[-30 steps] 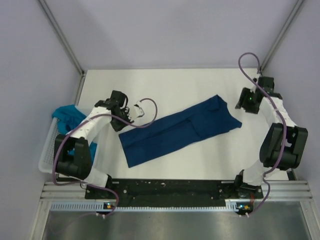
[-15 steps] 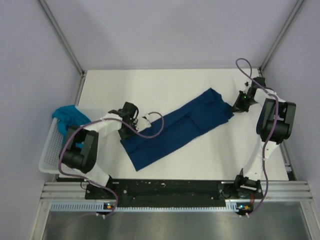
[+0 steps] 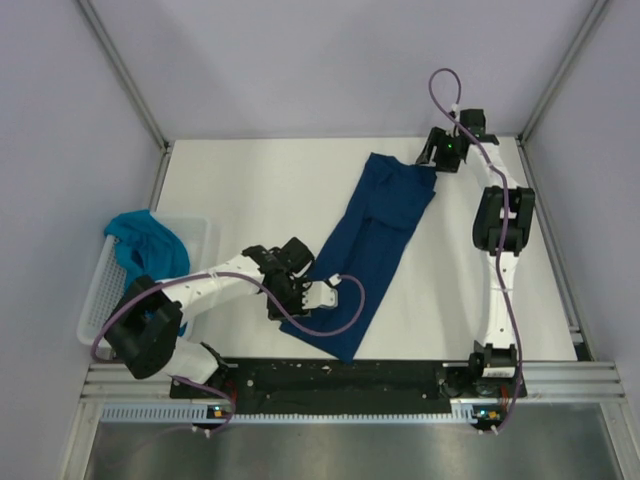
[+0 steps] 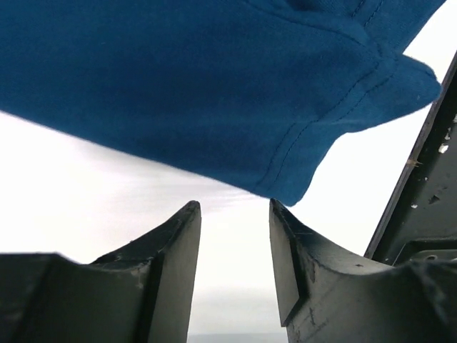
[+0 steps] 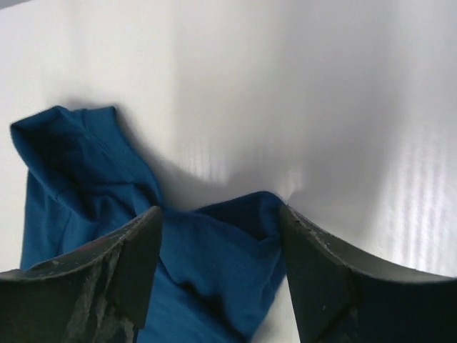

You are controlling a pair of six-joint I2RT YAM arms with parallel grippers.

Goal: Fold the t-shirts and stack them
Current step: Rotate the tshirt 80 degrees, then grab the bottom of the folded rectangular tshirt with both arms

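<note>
Widely open right end effector (image 5: 219, 210) astride navy t-shirt (image 5: 75, 182) corner.

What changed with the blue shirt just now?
The blue shirt swung from crosswise to near-to-far. The right gripper went to its far end, the left gripper to its near end; both open. The teal shirt stayed in the basket.
</note>
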